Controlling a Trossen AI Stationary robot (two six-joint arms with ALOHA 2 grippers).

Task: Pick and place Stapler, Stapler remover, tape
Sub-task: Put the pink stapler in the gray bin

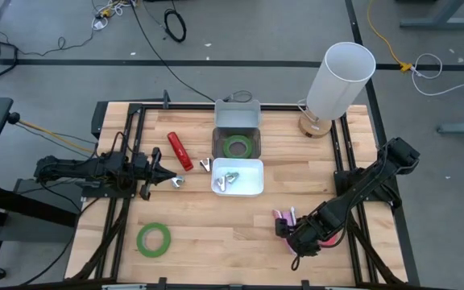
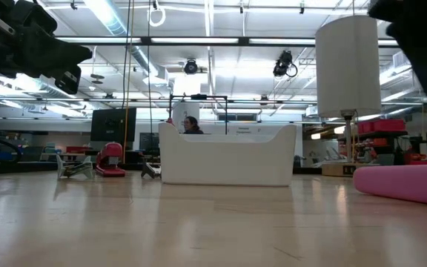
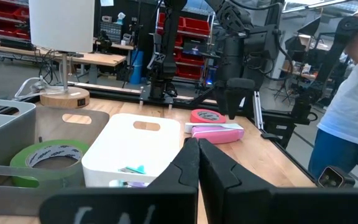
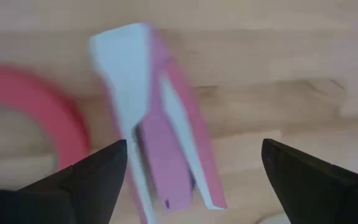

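My right gripper [image 4: 188, 180] hangs over the pink stapler [image 4: 160, 118] with its 2 fingers spread wide, the stapler lying lengthwise between them and red tape [image 4: 36, 112] just beside one finger, so I reckon I should centre over the body, drop straight, and close without nudging that tape.

Landmark: white bin [image 1: 248, 187]
Pink stapler [image 4: 160, 118]: flat, right of bin, beside red tape [image 4: 36, 112]
Red stapler [image 1: 179, 151]: left of bin
Green tape [image 1: 153, 239]: flat, lower left
Stapler remover [image 1: 177, 182]: just left
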